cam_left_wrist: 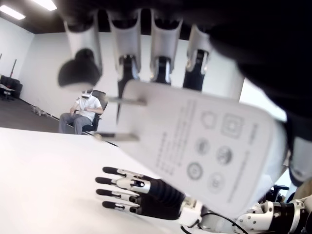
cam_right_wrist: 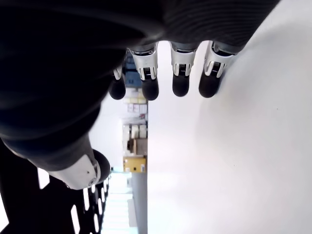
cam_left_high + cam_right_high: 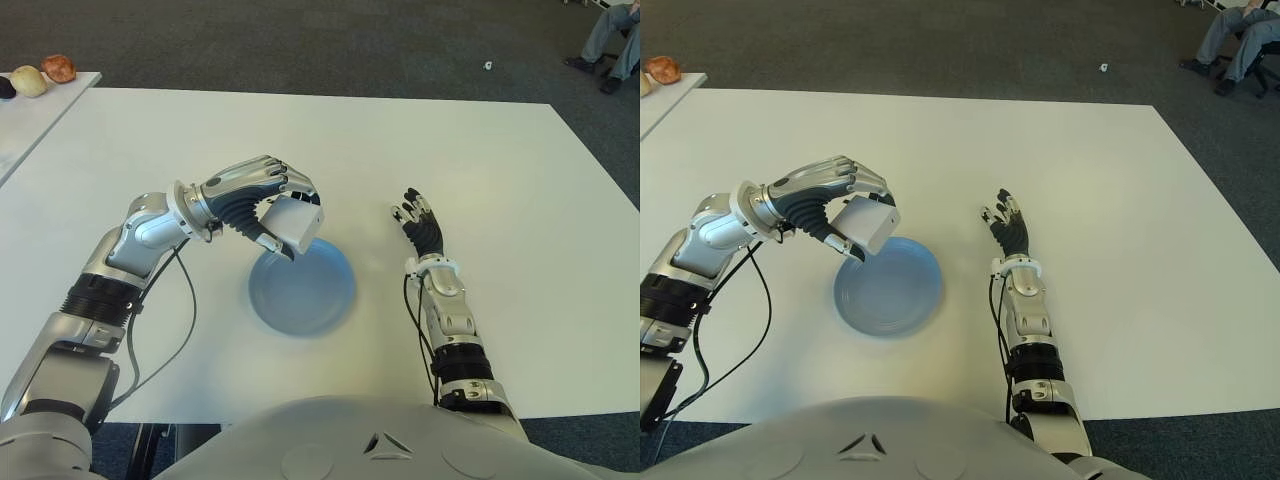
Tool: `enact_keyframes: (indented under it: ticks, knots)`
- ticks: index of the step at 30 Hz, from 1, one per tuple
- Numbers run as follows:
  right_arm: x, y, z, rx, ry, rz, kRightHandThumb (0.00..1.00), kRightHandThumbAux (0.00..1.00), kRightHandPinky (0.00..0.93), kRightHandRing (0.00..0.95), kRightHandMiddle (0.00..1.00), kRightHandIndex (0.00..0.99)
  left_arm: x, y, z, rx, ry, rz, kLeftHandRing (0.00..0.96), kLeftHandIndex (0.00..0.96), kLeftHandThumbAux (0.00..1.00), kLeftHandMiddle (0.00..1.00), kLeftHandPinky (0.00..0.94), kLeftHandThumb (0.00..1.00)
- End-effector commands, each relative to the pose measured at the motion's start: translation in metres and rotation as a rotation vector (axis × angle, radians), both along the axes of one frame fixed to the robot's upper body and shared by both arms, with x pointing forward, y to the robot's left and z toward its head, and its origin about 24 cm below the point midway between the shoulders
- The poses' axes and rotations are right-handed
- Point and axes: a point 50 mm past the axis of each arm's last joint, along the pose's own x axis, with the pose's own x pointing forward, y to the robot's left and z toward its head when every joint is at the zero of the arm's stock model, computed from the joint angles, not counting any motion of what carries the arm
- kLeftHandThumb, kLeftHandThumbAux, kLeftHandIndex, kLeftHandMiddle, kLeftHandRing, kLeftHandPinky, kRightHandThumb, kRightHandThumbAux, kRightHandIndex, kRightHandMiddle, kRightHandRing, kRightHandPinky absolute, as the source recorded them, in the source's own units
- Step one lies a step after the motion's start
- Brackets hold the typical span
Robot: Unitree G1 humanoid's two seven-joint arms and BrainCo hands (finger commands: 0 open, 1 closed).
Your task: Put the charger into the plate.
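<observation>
Left hand (image 3: 262,200): hanging above the far left rim of the plate, fingers curling round the charger and pinching it against the thumb.
Charger (image 3: 294,222): white block, being held clear of the table in the left hand, tilting over the plate's far left edge; the left wrist view is showing its two metal prongs and printed marks.
Plate (image 3: 305,295): blue, round, lying on the table near the robot's body, between the two arms; nothing is lying in it.
Right hand (image 3: 420,224): showing to the right of the plate, well apart from it, fingers stretching out straight and slightly fanned, holding nothing; whether it is touching the table I cannot tell.
Table (image 3: 480,160): white, wide, carrying the plate.
Side table (image 3: 30,115): sitting at the far left, bearing three small rounded items (image 3: 42,76).
Person (image 3: 612,40): sitting at the far right on the dark carpet, head, torso and legs showing in the left wrist view.
</observation>
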Motion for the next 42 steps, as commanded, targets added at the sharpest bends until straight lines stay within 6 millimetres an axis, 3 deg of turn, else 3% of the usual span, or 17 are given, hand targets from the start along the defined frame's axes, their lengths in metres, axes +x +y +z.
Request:
enact_keyframes:
  ticks: [1,18,25,31,33,35,36,37,39,42]
  knots:
    - [-0.003,0.004,-0.012,0.026,0.036,0.001,0.0,0.691,0.019,0.0,0.016,0.0,0.0,-0.002,-0.001,-0.001,-0.016,-0.027,0.866,0.442,0.697,0.869,0.857,0.751]
    - [-0.006,0.008,-0.019,0.025,0.023,0.003,0.0,0.679,0.028,0.0,0.009,0.0,-0.003,-0.001,-0.004,-0.005,-0.028,-0.038,0.864,0.442,0.698,0.867,0.86,0.75]
    - [-0.006,0.009,-0.019,0.024,0.01,0.007,0.0,0.69,0.028,0.0,0.014,0.0,-0.004,-0.003,-0.011,-0.036,0.042,-0.027,0.86,0.442,0.698,0.862,0.855,0.749]
    - [-0.006,0.01,-0.019,0.022,0.005,0.009,0.0,0.682,0.025,0.0,0.014,0.0,-0.001,0.001,-0.015,0.027,0.116,-0.002,0.796,0.441,0.693,0.807,0.748,0.737]
    - [-0.007,0.01,-0.018,0.02,0.001,0.011,0.0,0.675,0.023,0.0,0.013,0.0,-0.001,0.003,-0.015,0.091,0.127,0.006,0.713,0.433,0.691,0.74,0.641,0.721]
    - [-0.007,0.011,-0.018,0.021,0.0,0.013,0.0,0.674,0.022,0.0,0.014,0.0,-0.001,0.005,-0.016,0.16,0.138,0.013,0.522,0.425,0.693,0.569,0.46,0.708]
    - [-0.007,0.011,-0.018,0.021,0.0,0.013,0.0,0.674,0.021,0.0,0.014,0.0,-0.001,0.005,-0.016,0.183,0.141,0.016,0.427,0.354,0.617,0.47,0.372,0.619]
    - [-0.007,0.011,-0.018,0.023,0.0,0.013,0.0,0.674,0.021,0.0,0.015,0.0,-0.001,0.006,-0.016,0.224,0.138,0.018,0.393,0.328,0.589,0.435,0.341,0.586]
    - [-0.008,0.012,-0.017,0.025,0.001,0.013,0.0,0.674,0.022,0.0,0.015,0.0,-0.001,0.008,-0.016,0.278,0.132,0.021,0.272,0.187,0.511,0.294,0.237,0.461]
    - [-0.009,0.012,-0.016,0.026,0.0,0.014,0.0,0.675,0.022,0.0,0.014,0.0,-0.002,0.01,-0.016,0.311,0.125,0.022,0.201,0.099,0.469,0.207,0.181,0.354]
